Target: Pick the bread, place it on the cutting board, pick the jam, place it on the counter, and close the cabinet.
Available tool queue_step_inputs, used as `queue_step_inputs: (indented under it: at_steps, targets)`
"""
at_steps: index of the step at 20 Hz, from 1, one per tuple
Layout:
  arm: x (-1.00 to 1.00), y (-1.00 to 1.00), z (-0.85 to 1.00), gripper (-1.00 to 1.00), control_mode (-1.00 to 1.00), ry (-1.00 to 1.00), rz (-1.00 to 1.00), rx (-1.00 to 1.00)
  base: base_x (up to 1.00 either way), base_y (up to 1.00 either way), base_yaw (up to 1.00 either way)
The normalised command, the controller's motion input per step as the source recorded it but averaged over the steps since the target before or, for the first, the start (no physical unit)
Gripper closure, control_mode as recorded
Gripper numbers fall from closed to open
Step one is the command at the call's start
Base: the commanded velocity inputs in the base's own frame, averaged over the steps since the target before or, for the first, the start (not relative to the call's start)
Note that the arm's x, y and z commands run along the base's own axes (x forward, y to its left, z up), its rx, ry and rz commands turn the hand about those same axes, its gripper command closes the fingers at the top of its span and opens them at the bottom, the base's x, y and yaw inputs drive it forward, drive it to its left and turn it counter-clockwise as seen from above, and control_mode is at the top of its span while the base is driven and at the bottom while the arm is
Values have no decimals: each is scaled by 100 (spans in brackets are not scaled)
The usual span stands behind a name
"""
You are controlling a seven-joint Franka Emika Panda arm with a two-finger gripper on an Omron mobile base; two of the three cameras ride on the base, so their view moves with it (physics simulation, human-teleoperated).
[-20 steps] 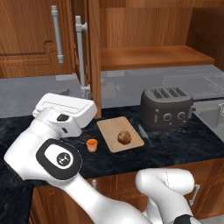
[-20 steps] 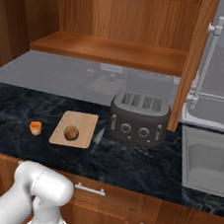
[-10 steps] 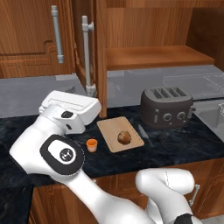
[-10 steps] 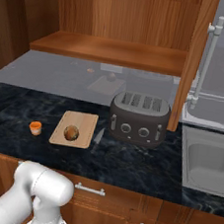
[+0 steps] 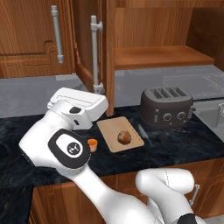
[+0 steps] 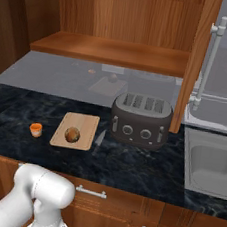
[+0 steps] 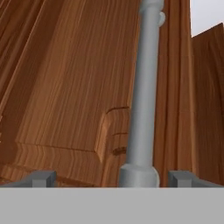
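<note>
The arm rises from the lower right of the left base view, folds at a white elbow, and reaches left and forward toward the cabinet [image 5: 94, 52], whose left door stands ajar at an angle. In the hand view the gripper [image 7: 111, 177] faces that door's panelled front, with the long grey bar handle [image 7: 142, 100] running upright between the two finger tips [image 7: 41, 177]; the fingers are spread apart on either side of the bar and are not clamped on it. Neither tip touches the bar. Inside the cabinet, the wooden shelf [image 6: 113, 52] is bare. The bread [image 6: 72, 134] lies on the cutting board [image 6: 84, 124], near its front edge. The jam [image 6: 36, 129] stands upright on the counter [image 6: 129, 163], just left of the board and apart from it. A dark toaster [image 6: 141, 120] sits on the counter to the right of the board. A sink [image 6: 212, 165] is set in the counter at far right.
</note>
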Motion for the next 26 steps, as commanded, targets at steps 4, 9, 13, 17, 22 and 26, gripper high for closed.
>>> queue_step_inputs:
  at_steps: [4,9,13,17,22,26]
  targets:
    - [3,-38,0,-100,-100,0,0,0,0,0,0]
    - [5,-36,0,-100,-100,0,0,0,0,0,0]
    - [5,-37,0,-100,-100,0,0,0,0,0,0]
    - [13,-35,0,-100,-100,0,0,0,0,0,0]
    - [16,-38,0,-100,-100,0,0,0,0,0,0]
    - [22,-32,0,-100,-100,0,0,0,0,0,0]
